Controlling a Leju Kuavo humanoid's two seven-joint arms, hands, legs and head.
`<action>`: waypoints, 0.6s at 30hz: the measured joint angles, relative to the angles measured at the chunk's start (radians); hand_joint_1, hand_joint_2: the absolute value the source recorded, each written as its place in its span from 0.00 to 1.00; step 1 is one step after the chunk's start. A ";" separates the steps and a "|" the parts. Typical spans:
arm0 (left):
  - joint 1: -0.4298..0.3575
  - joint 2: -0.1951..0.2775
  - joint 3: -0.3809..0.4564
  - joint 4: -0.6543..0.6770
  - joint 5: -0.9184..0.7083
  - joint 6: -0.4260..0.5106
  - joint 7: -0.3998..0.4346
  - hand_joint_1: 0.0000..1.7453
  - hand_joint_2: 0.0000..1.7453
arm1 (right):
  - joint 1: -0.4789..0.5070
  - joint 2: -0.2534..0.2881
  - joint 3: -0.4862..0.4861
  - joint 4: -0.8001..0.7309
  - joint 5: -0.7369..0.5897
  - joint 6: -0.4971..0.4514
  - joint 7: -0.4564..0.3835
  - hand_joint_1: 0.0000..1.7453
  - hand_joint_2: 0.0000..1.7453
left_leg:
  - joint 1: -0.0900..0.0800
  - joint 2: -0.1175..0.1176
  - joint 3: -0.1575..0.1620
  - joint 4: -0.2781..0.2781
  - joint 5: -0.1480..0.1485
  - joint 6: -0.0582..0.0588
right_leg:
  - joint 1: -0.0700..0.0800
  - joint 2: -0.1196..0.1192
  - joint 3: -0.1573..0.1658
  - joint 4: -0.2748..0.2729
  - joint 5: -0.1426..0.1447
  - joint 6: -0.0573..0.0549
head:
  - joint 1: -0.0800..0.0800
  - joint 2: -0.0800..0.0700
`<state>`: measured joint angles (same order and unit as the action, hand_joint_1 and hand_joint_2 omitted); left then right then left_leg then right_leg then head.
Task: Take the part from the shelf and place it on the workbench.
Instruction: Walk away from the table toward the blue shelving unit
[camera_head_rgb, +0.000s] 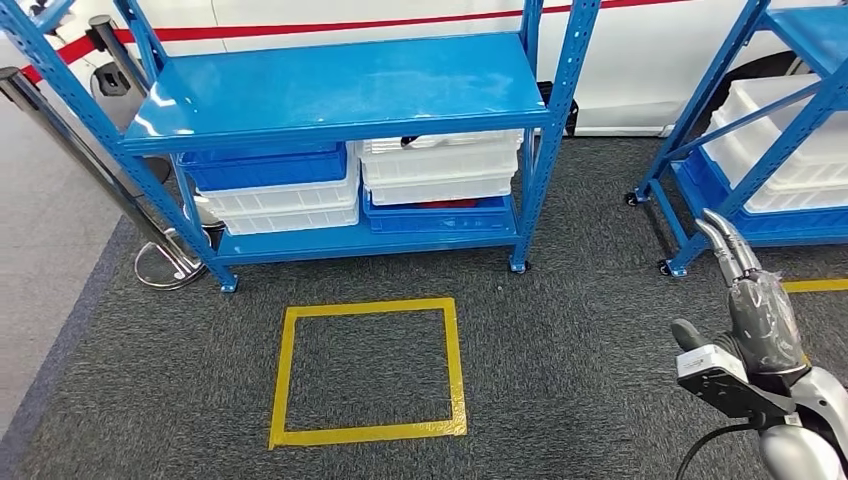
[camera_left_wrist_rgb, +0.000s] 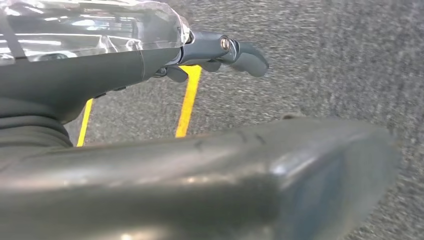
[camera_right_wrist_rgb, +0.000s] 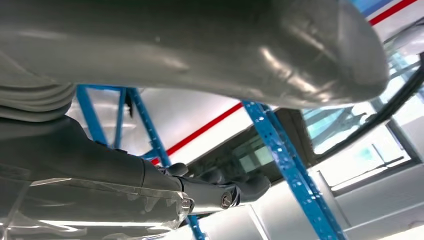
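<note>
Blue steel shelving (camera_head_rgb: 340, 90) stood directly ahead on dark grey carpet (camera_head_rgb: 580, 340), its upper deck bare and glossy. On the lower deck sat stacked bins: a blue bin (camera_head_rgb: 265, 165) over white bins (camera_head_rgb: 280, 205) on the left, and white bins (camera_head_rgb: 440, 165) over a blue bin (camera_head_rgb: 440, 215) on the right. A small dark item (camera_head_rgb: 410, 141) showed at the rim of the top white bin on the right; whether this was the part could not be determined. A second blue rack (camera_head_rgb: 760, 130) holding white bins (camera_head_rgb: 790, 130) stood to the right, well apart from the first. A yellow tape square (camera_head_rgb: 368, 372) marked the carpet in front of the shelving. Metal stanchion posts with a round base (camera_head_rgb: 165, 265) leaned at the left end of the shelving. The side of a white vehicle with a red stripe (camera_head_rgb: 340, 30) ran behind.

The right hand (camera_head_rgb: 745, 290) was raised at the lower right of the head view, fingers (camera_head_rgb: 725, 240) extended roughly straight and close together, holding nothing; a clear plastic cover wrapped its back. In the right wrist view the right hand (camera_right_wrist_rgb: 210, 192) pointed towards a blue upright (camera_right_wrist_rgb: 287, 160), clear of it.

The left hand (camera_left_wrist_rgb: 215, 52) hung over the carpet near a yellow tape line (camera_left_wrist_rgb: 188, 102), fingers slightly bent, empty
</note>
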<state>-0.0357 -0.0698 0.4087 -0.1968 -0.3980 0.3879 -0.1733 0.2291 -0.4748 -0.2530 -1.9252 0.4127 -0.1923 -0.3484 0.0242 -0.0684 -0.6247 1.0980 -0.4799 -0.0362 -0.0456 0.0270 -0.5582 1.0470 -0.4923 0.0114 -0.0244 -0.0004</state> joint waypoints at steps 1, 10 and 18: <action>-0.002 0.000 0.001 0.000 0.000 0.000 0.000 0.00 0.00 | 0.003 0.002 0.000 0.000 -0.009 0.003 -0.005 0.00 0.00 | -0.003 0.038 -0.032 0.066 -0.034 0.001 | 0.005 -0.010 -0.001 0.000 0.000 -0.004 | 0.000 0.000; -0.007 0.003 0.006 0.000 0.006 -0.006 0.003 0.00 0.00 | -0.001 0.008 -0.012 0.005 -0.061 0.029 -0.016 0.00 0.00 | -0.037 0.085 0.040 -0.057 0.027 0.061 | 0.036 -0.072 0.000 0.001 -0.007 -0.012 | 0.000 0.000; -0.007 0.004 0.020 0.000 0.015 -0.017 0.004 0.00 0.00 | -0.034 -0.010 -0.022 0.030 -0.087 0.043 -0.019 0.00 0.00 | -0.041 0.081 0.042 -0.067 0.031 0.048 | 0.033 -0.076 0.004 -0.008 -0.004 -0.001 | 0.000 0.000</action>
<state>-0.0422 -0.0656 0.4291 -0.1968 -0.3827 0.3706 -0.1696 0.1947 -0.4846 -0.2747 -1.8948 0.3261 -0.1496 -0.3670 -0.0169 0.0126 -0.5823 1.0314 -0.4487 0.0117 -0.0129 -0.0493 -0.5546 1.0392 -0.4958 0.0106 -0.0244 -0.0004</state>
